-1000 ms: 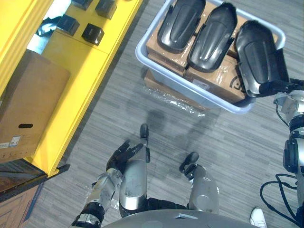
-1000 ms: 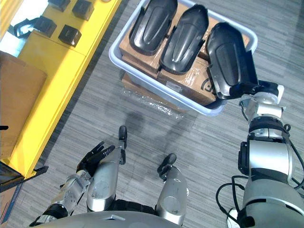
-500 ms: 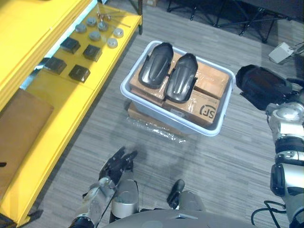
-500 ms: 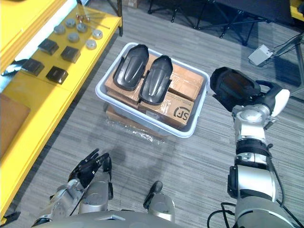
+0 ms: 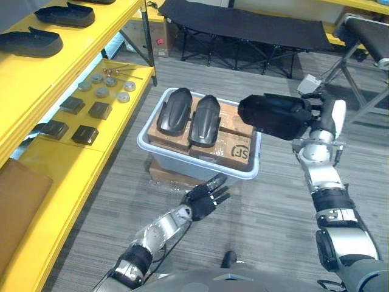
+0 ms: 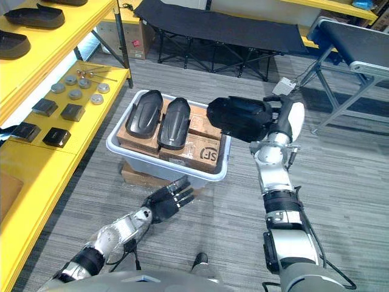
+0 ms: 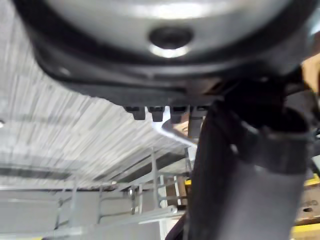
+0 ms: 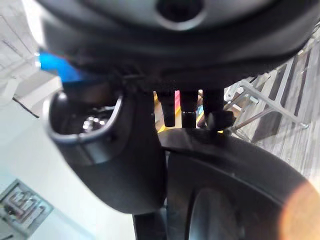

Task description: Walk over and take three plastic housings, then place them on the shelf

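A black plastic housing (image 5: 273,115) hangs in the air above the right end of the grey bin (image 5: 200,167), and my right hand (image 5: 325,112) is shut on its far end. Close up in the right wrist view, the housing's (image 8: 225,190) dark shell lies against the hand. Two more housings (image 5: 174,111) (image 5: 204,120) lie side by side on cardboard boxes in the bin. My left hand (image 5: 203,198) is open with spread fingers, low in front of the bin and holding nothing. The yellow shelf (image 5: 55,67) runs along the left.
Three dark housings (image 5: 64,13) (image 5: 27,41) lie on the upper shelf. Small dark blocks (image 5: 85,134) and metal discs (image 5: 103,91) sit on the lower shelf, beside a cardboard box (image 5: 15,213). A black cot (image 5: 243,27) stands behind the bin and a metal frame (image 5: 364,55) at the right.
The camera has tilted up. My right hand has lifted the third housing out of the bin and holds it higher. My left hand has come up and forward towards the bin.
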Motion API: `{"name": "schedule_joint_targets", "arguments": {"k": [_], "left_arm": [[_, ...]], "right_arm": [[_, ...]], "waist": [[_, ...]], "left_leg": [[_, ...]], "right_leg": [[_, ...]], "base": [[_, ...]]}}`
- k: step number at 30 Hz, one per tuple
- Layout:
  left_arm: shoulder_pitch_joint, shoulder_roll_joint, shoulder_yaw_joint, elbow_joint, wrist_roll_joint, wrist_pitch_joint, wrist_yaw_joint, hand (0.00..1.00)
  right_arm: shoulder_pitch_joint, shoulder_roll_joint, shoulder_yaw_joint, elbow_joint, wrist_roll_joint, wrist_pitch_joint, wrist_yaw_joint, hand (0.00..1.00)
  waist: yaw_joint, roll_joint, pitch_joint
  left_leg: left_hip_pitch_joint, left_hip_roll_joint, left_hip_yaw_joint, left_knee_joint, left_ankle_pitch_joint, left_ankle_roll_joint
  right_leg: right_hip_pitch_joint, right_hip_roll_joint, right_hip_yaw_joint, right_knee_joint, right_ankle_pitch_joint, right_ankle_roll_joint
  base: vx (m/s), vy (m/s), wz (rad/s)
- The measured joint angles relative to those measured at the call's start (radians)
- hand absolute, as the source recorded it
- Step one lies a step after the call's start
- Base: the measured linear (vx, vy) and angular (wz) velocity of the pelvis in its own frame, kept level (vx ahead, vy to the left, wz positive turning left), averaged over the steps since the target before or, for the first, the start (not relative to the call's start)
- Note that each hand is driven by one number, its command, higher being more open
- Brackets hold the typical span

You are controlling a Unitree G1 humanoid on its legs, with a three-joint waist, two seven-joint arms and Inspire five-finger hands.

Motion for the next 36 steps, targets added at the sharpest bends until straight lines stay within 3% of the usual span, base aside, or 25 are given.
{"name": "schedule_joint_targets", "arguments": {"k": [5, 13, 18, 24, 30, 36], "left_arm": [[-0.04, -0.03, -0.06, 0.053, -0.2, -0.035, 0.09, 1.0], [-0.111, -0.052, -0.058, 0.106, -0.403, -0.184, 0.145, 1.0], [-0.112, -0.087, -0.061, 0.117, -0.455, -0.249, 0.16, 1.0], [-0.114, -0.094, -0.063, 0.133, -0.529, -0.334, 0.17, 1.0], [-0.148, -0.107, -0.072, 0.142, -0.566, -0.379, 0.211, 1.0], [-0.155, -0.127, -0.091, 0.155, -0.605, -0.441, 0.229, 1.0]], "right_arm": [[0.01, 0.04, 0.064, -0.019, -0.017, -0.079, 0.043, 0.0], [0.091, 0.094, 0.126, -0.094, -0.011, -0.15, 0.108, 0.0], [0.169, 0.117, 0.172, -0.132, -0.004, -0.155, 0.144, 0.0], [0.206, 0.153, 0.227, -0.157, 0.014, -0.21, 0.186, 0.0], [0.243, 0.192, 0.278, -0.237, 0.038, -0.258, 0.203, 0.0], [0.26, 0.215, 0.308, -0.267, 0.057, -0.261, 0.225, 0.0]], "waist": [[-0.019, -0.004, -0.016], [-0.045, -0.008, -0.037], [-0.045, -0.017, -0.054], [-0.058, -0.021, -0.057], [-0.066, -0.022, -0.058], [-0.069, -0.028, -0.061]], "left_leg": [[0.012, 0.0, 0.024, 0.0, 0.007, 0.006], [0.048, 0.004, 0.054, 0.0, 0.003, 0.002], [0.054, 0.004, 0.066, 0.0, -0.006, 0.0], [0.069, 0.003, 0.074, 0.0, -0.009, 0.0], [0.07, 0.002, 0.077, 0.0, -0.009, 0.0], [0.074, 0.001, 0.08, 0.0, -0.01, -0.001]], "right_leg": [[-0.005, 0.001, 0.025, 0.0, 0.007, 0.001], [0.01, 0.002, 0.055, 0.002, 0.009, 0.001], [0.005, 0.001, 0.069, 0.002, 0.011, 0.001], [0.006, -0.002, 0.082, 0.003, 0.013, -0.002], [0.005, -0.003, 0.083, 0.002, 0.013, -0.002], [0.007, -0.002, 0.087, 0.0, 0.013, -0.002]], "base": [[0.02, -0.003, -0.15], [-0.01, 0.002, -0.1], [-0.03, 0.011, -0.08], [-0.01, 0.009, -0.05], [0.0, 0.0, 0.0], [0.01, 0.0, 0.0]]}}
